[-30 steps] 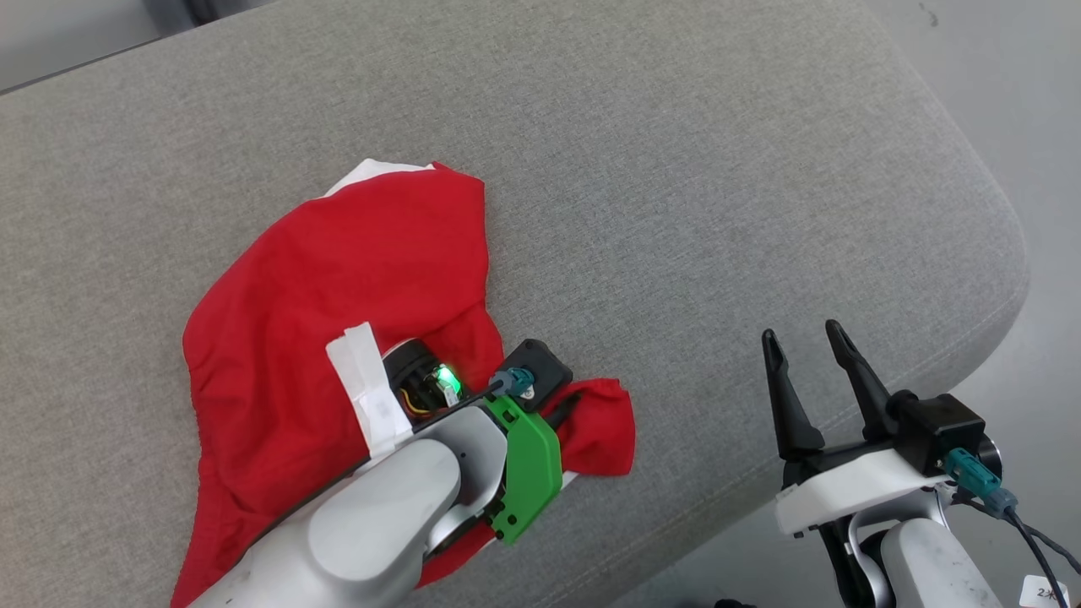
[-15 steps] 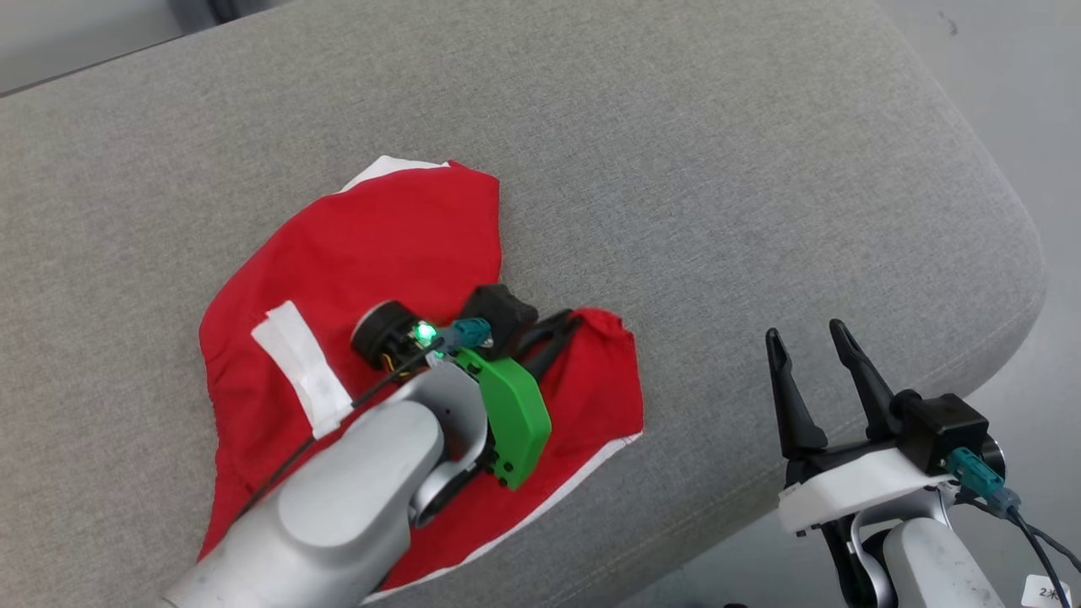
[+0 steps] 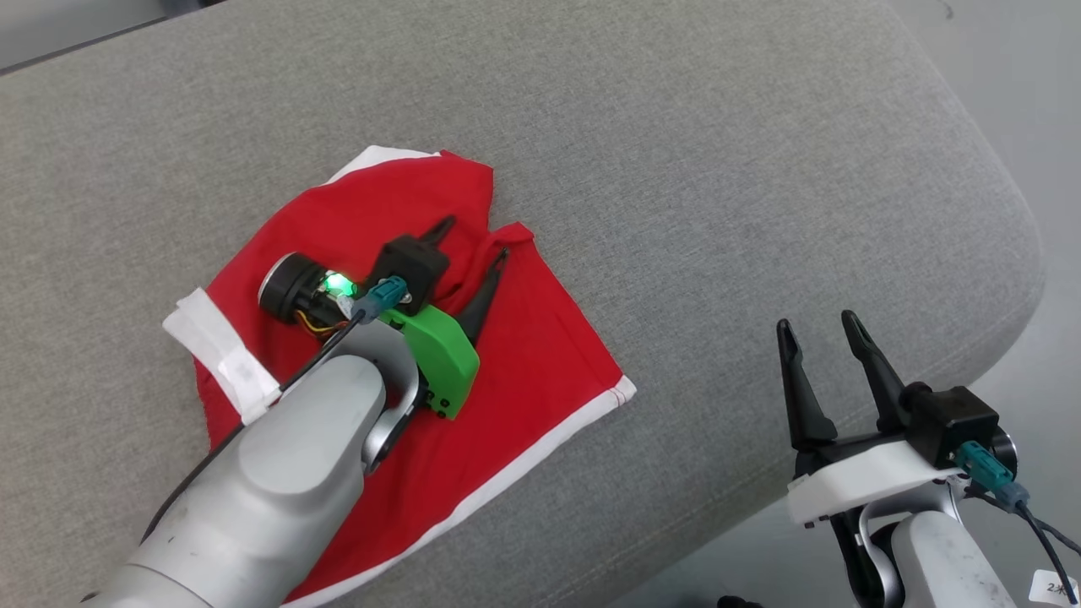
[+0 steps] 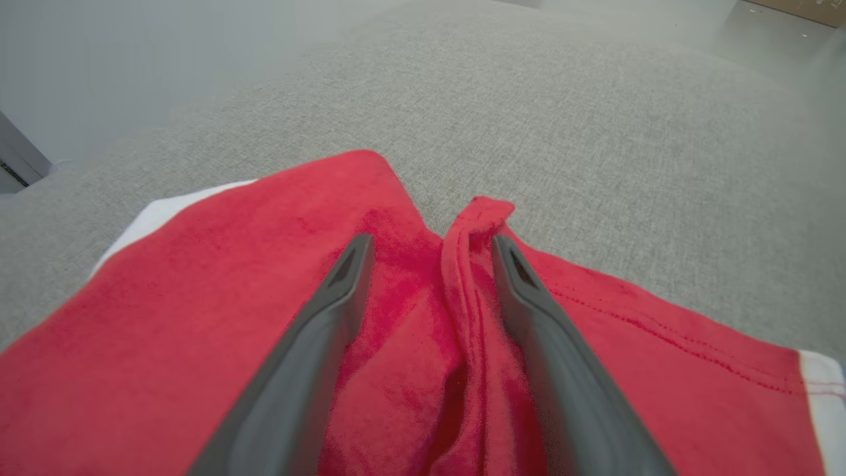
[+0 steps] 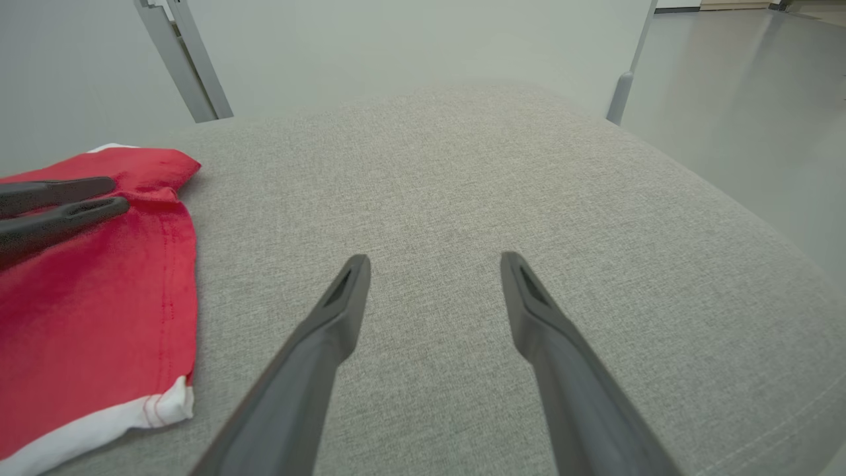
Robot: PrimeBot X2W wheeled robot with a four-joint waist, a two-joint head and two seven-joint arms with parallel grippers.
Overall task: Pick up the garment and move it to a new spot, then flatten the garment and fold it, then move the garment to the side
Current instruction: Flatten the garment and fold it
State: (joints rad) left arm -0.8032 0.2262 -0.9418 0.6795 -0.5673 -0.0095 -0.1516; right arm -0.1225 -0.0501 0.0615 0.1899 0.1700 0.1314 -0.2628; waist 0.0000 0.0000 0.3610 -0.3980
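Left pincer (image 3: 475, 238) agape, right pincer (image 3: 815, 323) agape, one garment (image 3: 540, 371)

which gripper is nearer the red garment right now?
Left. The left gripper is right over the red garment, with its open fingers on either side of a raised fold. The right gripper, also open, sits off to its right over bare grey cushion, apart from it.

A: How's the light?
B: It's bright, soft and even, coming from overhead. There's no glare on the grey cushion (image 3: 676, 169), and the left arm (image 3: 279, 473) casts only a faint shadow on the red garment (image 3: 540, 371).
A: And sharpness?
B: The head view is crisp. Both wrist views turn hazy and washed-out towards the top, and their wide lenses stretch the lower corners.
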